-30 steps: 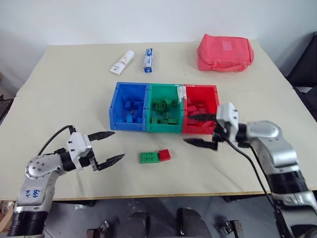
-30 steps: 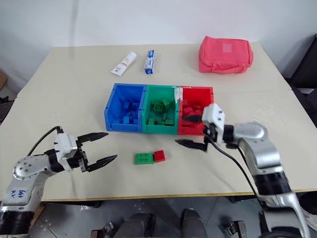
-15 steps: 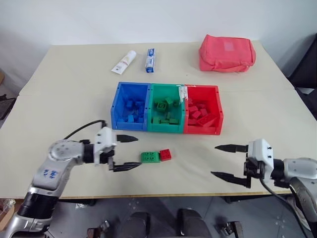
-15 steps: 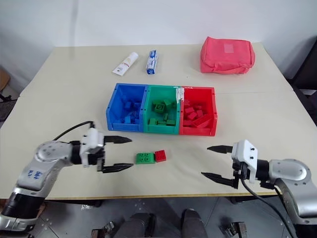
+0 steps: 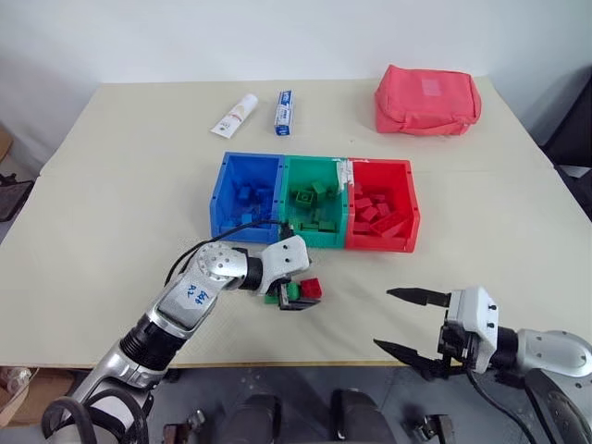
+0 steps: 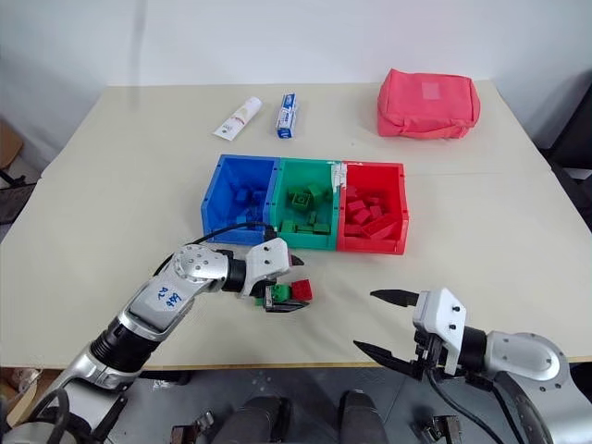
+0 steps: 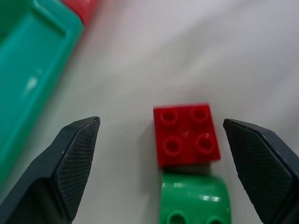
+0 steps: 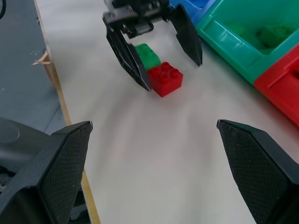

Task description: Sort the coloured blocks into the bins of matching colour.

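My left gripper point(image 8: 154, 49) hangs low over the table point(image 5: 120, 213) with its fingers spread apart, one on each side of the two loose blocks and touching neither as far as I can make out. Between those fingers sits the red block point(image 7: 186, 133), studs up, and butted against it on my wrist's side is the green block point(image 7: 193, 205), cut off by the edge of my left wrist view and half covered by my own gripper from the head views. Just beyond my left fingertips stands the row of bins: the blue bin point(image 5: 222, 190), the green bin point(image 5: 314, 242) and the red bin point(image 5: 412, 208), each holding bricks of its own colour, too jumbled for me to count. Farther back past the bins lie a white tube, a small blue-and-white box and a red fabric pouch point(image 5: 427, 87). My right gripper point(image 5: 407, 321) hovers well to the right of the loose blocks, at the near table edge, its fingers wide apart with nothing between them; from its wrist I look across bare tabletop to my left gripper and the red block.
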Controlling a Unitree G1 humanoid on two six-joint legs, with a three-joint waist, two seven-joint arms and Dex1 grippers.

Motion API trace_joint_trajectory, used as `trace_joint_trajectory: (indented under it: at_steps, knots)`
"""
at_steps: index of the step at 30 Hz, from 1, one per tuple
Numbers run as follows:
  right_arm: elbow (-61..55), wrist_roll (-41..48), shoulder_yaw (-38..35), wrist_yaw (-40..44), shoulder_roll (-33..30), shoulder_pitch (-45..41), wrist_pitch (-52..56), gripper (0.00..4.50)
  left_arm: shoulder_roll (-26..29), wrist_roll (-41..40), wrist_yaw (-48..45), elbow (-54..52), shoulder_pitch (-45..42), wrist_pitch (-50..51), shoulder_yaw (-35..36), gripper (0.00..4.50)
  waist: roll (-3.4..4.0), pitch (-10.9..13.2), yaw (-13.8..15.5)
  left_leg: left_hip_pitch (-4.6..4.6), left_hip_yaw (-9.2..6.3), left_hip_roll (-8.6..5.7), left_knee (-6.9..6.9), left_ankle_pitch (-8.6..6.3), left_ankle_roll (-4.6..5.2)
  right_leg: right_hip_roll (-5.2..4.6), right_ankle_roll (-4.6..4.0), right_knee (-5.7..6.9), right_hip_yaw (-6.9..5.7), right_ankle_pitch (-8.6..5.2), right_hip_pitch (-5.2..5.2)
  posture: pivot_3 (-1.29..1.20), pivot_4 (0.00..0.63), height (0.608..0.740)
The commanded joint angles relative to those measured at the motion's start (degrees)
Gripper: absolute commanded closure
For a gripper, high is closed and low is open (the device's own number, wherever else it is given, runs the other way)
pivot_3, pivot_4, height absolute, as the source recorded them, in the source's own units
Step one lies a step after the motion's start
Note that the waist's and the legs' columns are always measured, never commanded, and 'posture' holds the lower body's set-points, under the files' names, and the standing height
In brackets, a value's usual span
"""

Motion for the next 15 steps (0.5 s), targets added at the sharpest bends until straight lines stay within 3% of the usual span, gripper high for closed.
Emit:
trace_joint_trajectory:
  at_steps: [1, 8, 13, 15]
  knots:
    - [-3.32, 0.53, 0.29, -2.46, 0.84, 1.14, 0.60, 0.00, -1.01, 0.53, -1.71, 1.42, -0.91, -2.58, -0.93, 0.90, 0.00, 0.00, 0.05, 0.00, -0.01, -0.01, 0.01, 0.00, 0.00, 0.00, 0.00, 0.00, 0.00, 0.00, 0.01, 0.00, 0.150, 0.740]
    - [-3.71, 0.91, -1.91, -4.02, 0.52, 3.35, 0.48, 0.00, -2.72, 1.01, -2.39, 3.66, -2.23, -3.92, -0.36, 3.02, -0.02, 0.01, 0.09, 0.00, -0.02, -0.04, 0.06, 0.01, 0.02, -0.01, 0.01, 0.00, 0.00, 0.00, 0.03, 0.00, 0.150, 0.740]
    - [-4.82, 3.18, -8.17, -9.44, 4.48, 6.35, 0.11, 0.00, -7.11, -3.17, -2.04, 6.29, -5.48, -5.26, 4.58, 3.03, -0.05, 0.03, 0.39, -0.01, -0.04, -0.07, 0.09, 0.02, 0.03, -0.01, 0.02, 0.04, 0.00, 0.01, 0.05, 0.00, 0.150, 0.740]
    - [-5.97, 4.12, -11.16, -14.30, 8.25, 6.86, -0.18, 0.00, -11.61, -4.48, 0.08, 9.33, -8.83, -7.50, 7.20, 3.03, -0.06, 0.03, 0.65, -0.01, -0.05, -0.09, 0.12, 0.02, 0.04, -0.01, 0.03, 0.05, 0.00, 0.01, 0.05, 0.00, 0.150, 0.740]
